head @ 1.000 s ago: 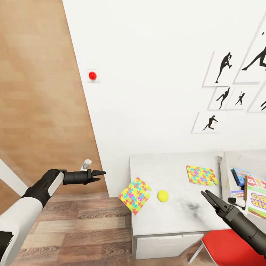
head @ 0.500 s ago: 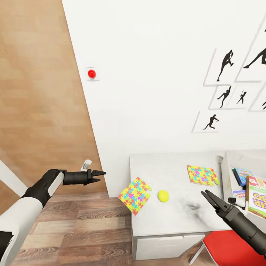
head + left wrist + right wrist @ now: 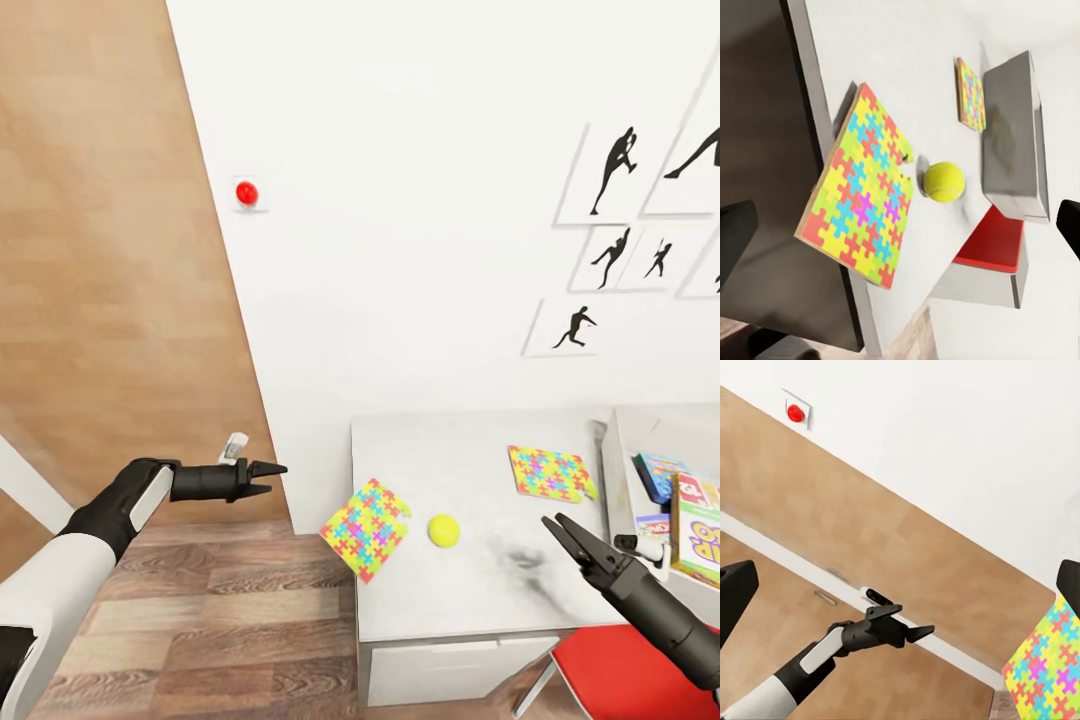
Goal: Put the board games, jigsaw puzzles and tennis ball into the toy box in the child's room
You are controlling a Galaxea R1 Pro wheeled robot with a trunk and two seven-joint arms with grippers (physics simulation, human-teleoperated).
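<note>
On the pale table [image 3: 470,590], one jigsaw puzzle [image 3: 366,528] overhangs the left edge, and the left wrist view shows it too [image 3: 862,199]. A second jigsaw puzzle [image 3: 551,473] lies flat further back. Between them rests the yellow tennis ball [image 3: 443,530] [image 3: 944,181]. The toy box [image 3: 608,470] stands at the right and holds board games, among them a yellow Skip-Bo box [image 3: 700,535] and a blue one [image 3: 657,472]. My left gripper [image 3: 272,468] hangs open over the floor, left of the table. My right gripper [image 3: 556,526] is open above the table's front right. The bed is out of view.
A red chair [image 3: 620,670] is tucked under the table's front right. White wall with black silhouette pictures [image 3: 610,250] and a red button [image 3: 246,192] stands behind. A wood-panelled wall [image 3: 110,280] is at the left, above the plank floor [image 3: 220,620].
The view has drifted slightly, so the toy box sits further right and the red button higher. Neither arm has moved relative to the view.
</note>
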